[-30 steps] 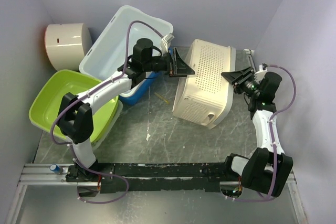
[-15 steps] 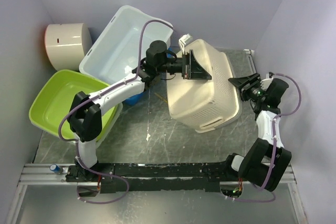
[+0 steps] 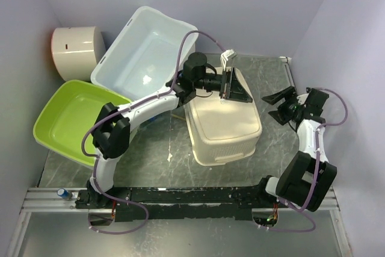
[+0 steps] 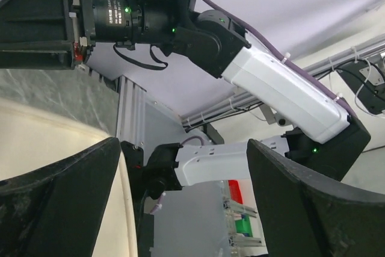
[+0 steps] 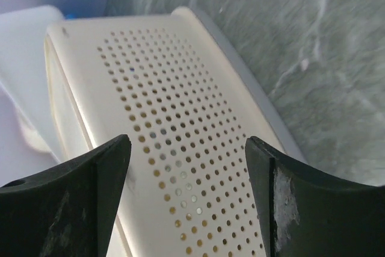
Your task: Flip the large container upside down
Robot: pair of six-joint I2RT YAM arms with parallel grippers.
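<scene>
As its opening faces down, the large container (image 3: 141, 49) is inverted. It's the cream basket. A glossy white tub, tilted, with a bare inside, sits behind and to the left of the cream basket (image 3: 222, 127), near it, with no contact visible from the top view. Can't tell what its low near edge rests on. The green tub (image 3: 72, 118), further left of the basket, meets it there.

The cream basket is the one lying base-up, flat on the grey marbled surface (image 3: 180, 154), roughly central between the two arms. Its perforated side wall fills the middle of the right wrist view.

The left tool (image 3: 236, 87) is over the basket's back edge, spread wide apart, with nothing between. In the left wrist view its fingers (image 4: 54, 209) frame only the right arm (image 4: 283, 88) and the background. Cream basket plastic shows below-left of the gap. Can't tell whether a finger touches the basket. The left arm (image 3: 144, 97) runs in from the basket's front-left and passes the white tub's near-right corner.

The right tool (image 3: 281, 102) is just right of the basket, level with its back half, spread apart and empty, clear of the basket wall. In the right wrist view its fingers (image 5: 60, 209) sit either side of the perforated wall with no contact visible.

A white cylinder (image 3: 75, 52) with a red mark stands far left and behind the basket, beyond the white tub, next to the left wall.
</scene>
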